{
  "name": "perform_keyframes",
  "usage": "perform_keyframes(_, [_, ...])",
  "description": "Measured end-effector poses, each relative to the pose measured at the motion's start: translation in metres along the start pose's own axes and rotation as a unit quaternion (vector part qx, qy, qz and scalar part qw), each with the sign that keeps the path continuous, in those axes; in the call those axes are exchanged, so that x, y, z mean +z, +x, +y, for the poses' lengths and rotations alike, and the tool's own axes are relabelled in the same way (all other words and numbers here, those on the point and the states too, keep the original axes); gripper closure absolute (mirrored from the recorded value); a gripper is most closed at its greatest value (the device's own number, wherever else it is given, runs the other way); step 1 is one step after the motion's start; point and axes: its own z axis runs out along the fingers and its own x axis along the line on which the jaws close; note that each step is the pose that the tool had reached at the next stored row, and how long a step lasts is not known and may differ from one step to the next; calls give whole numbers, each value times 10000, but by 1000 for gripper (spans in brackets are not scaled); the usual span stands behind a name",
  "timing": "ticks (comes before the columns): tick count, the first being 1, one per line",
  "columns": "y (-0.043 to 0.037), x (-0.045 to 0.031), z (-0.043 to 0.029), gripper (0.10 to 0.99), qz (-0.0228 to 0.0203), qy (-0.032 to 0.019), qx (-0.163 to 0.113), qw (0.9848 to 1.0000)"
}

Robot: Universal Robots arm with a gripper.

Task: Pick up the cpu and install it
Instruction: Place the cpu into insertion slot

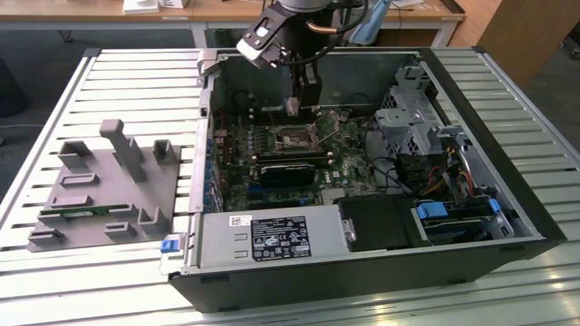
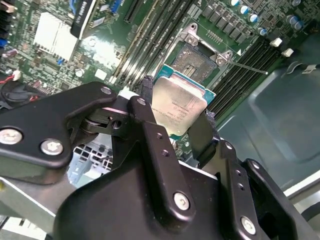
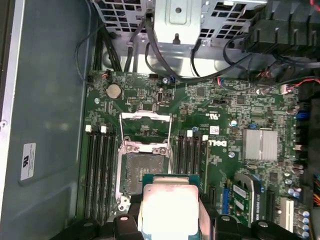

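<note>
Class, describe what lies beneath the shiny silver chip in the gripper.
Below the shiny square silver chip lies the open dark square socket, its metal frame raised, on the green motherboard. The chip covers part of the socket.

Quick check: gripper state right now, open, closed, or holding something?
Gripper: shut on the cpu, held just off the open socket.

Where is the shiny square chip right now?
In both wrist views the cpu is clamped in the gripper, held above the green motherboard right by the open socket, inside the computer case.
</note>
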Motion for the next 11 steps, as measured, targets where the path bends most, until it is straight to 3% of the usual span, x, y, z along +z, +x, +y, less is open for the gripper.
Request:
perform_keyframes(6, [40, 102, 0, 553, 1, 9, 0, 10000])
perform_keyframes(11, [44, 145, -2, 553, 1, 10, 0, 10000])
